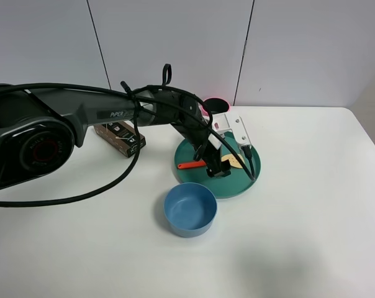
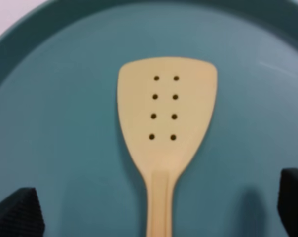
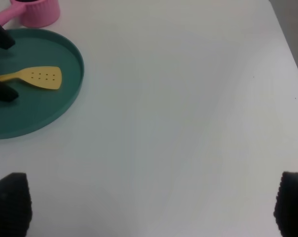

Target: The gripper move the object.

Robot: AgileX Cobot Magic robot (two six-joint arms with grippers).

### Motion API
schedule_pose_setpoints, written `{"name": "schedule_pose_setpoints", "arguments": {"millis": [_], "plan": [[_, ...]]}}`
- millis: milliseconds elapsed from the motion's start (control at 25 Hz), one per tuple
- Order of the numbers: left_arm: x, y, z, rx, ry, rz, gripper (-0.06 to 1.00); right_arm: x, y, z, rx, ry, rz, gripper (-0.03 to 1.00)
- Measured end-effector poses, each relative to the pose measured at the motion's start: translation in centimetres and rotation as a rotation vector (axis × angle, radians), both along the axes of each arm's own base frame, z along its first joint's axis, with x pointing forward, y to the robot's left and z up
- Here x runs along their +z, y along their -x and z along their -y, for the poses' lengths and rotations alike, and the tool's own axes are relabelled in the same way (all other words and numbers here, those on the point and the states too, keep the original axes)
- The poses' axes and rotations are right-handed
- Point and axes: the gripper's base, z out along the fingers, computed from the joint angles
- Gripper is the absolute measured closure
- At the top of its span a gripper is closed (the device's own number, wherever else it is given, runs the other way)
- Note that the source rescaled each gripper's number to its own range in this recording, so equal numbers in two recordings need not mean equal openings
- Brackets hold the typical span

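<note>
The toy spatula lies flat in a green plate, with its orange-red handle to the left and its pale yellow perforated blade to the right. My left gripper is low over the plate, open, with a finger on each side of the spatula's neck and not touching it. The left wrist view shows the blade on the plate, with the black fingertips wide apart. My right gripper is open and empty over bare table. It is out of the high view. Its camera sees the spatula and the plate.
A blue bowl stands just in front of the plate. A dark brown box lies at the back left under the left arm. A pink cup stands behind the plate. The white table stretches to the right.
</note>
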Motion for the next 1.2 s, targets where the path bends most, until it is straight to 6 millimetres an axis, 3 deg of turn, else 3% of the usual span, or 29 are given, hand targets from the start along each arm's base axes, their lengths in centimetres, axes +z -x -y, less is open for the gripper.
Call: {"name": "schedule_pose_setpoints", "arguments": {"millis": [120,200,440,640,800,960,1200], "plan": [[1.4,0.4,0.2,0.024,0.021,-0.024,-0.01,0.0,0.0,0.0,0.000,0.000,0.000,-0.03],[3.4,1.0,0.4,0.052,0.048,-0.055,-0.01,0.0,0.0,0.0,0.000,0.000,0.000,-0.03],[11.9,3.3,0.3,0.241,0.194,-0.152,-0.01,0.0,0.0,0.0,0.000,0.000,0.000,-0.03],[17.3,5.4,0.0,0.344,0.281,-0.140,-0.01,0.0,0.0,0.0,0.000,0.000,0.000,-0.03],[21.0,6.1,-1.4,0.404,0.311,-0.047,-0.01,0.0,0.0,0.0,0.000,0.000,0.000,-0.03],[22.6,4.5,-4.3,0.471,0.274,0.065,-0.02,0.0,0.0,0.0,0.000,0.000,0.000,-0.03],[25.3,0.9,-12.0,0.641,0.230,0.173,-0.02,0.0,0.0,0.0,0.000,0.000,0.000,-0.03]]}}
